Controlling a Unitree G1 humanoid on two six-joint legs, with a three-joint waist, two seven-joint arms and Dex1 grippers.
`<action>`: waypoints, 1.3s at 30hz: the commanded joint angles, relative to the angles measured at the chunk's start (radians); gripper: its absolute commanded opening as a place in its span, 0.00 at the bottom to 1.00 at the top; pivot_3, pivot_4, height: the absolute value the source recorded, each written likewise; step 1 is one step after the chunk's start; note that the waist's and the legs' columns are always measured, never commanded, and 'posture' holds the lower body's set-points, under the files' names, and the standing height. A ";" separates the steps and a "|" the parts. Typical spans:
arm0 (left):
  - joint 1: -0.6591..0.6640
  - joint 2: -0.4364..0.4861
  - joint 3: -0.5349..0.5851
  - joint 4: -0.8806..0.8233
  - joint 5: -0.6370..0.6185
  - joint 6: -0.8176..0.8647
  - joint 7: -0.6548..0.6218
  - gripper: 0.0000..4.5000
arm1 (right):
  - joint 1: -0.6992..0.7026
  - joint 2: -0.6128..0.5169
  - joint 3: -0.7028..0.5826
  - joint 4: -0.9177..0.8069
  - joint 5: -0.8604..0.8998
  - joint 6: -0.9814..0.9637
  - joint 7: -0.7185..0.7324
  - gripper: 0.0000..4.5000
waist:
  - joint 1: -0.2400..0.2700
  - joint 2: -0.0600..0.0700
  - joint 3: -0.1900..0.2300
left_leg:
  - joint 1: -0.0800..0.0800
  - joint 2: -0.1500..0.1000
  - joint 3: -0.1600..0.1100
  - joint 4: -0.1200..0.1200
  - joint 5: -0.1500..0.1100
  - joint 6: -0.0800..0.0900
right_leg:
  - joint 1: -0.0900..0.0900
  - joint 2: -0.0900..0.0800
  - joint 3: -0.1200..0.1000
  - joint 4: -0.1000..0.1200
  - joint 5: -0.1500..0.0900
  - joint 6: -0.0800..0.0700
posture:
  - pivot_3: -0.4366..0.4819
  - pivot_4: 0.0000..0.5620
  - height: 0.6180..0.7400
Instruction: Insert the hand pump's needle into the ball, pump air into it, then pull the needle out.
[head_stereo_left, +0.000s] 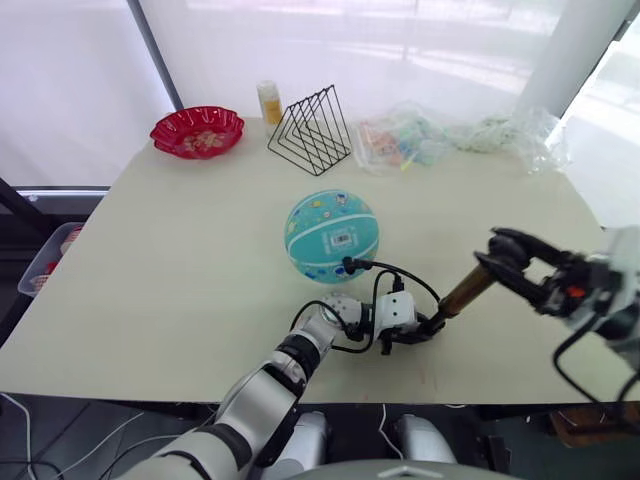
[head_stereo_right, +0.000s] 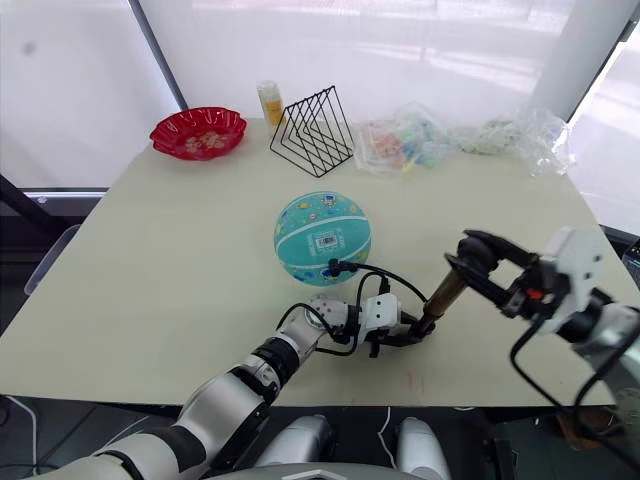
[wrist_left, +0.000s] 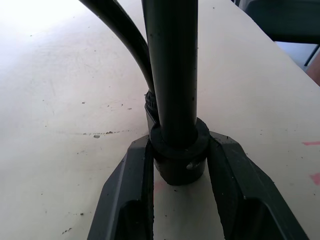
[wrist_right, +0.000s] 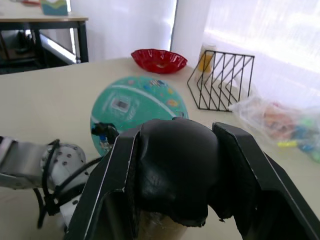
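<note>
While the left gripper (head_stereo_left: 415, 331) pinches the black base of the hand pump (head_stereo_left: 462, 292) against the surface (head_stereo_left: 180, 260), the right gripper (head_stereo_left: 500, 256) clamps its T-handle; the hose (head_stereo_left: 400, 272) arcs to the ball (head_stereo_left: 331, 236) just beyond.

Head pair: you look down over the table (head_stereo_left: 180, 260) | left wrist: close between its jaws | right wrist: past its jaws; shared: hand pump.

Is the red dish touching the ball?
No. The red dish sits at the table's far left corner, well apart from the ball in the middle.
</note>
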 joint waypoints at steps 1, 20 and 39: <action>0.047 0.032 -0.054 0.079 0.082 0.044 -0.022 0.23 | 0.080 0.035 0.148 0.197 -0.178 -0.009 0.009 0.36 | -0.004 -0.001 -0.003 | 0.001 0.000 0.000 0.000 0.000 0.000 | 0.001 0.000 0.000 0.000 0.000 0.000 | 0.48 0.27 1.00; 0.045 0.025 -0.059 0.094 0.089 0.037 -0.030 0.23 | -0.084 -0.173 -0.438 -0.118 0.360 0.193 -0.084 0.36 | 0.017 0.023 0.014 | -0.009 -0.004 0.000 0.002 0.000 0.000 | -0.006 -0.004 0.000 0.000 0.001 -0.001 | 0.48 0.27 1.00; 0.044 0.035 -0.059 0.084 0.086 0.036 -0.038 0.23 | 0.033 -0.091 -0.126 -0.091 0.134 0.207 -0.053 0.36 | 0.010 0.007 0.009 | -0.006 -0.001 0.000 0.001 0.000 0.000 | -0.005 -0.002 -0.001 0.000 0.000 0.000 | 0.48 0.27 1.00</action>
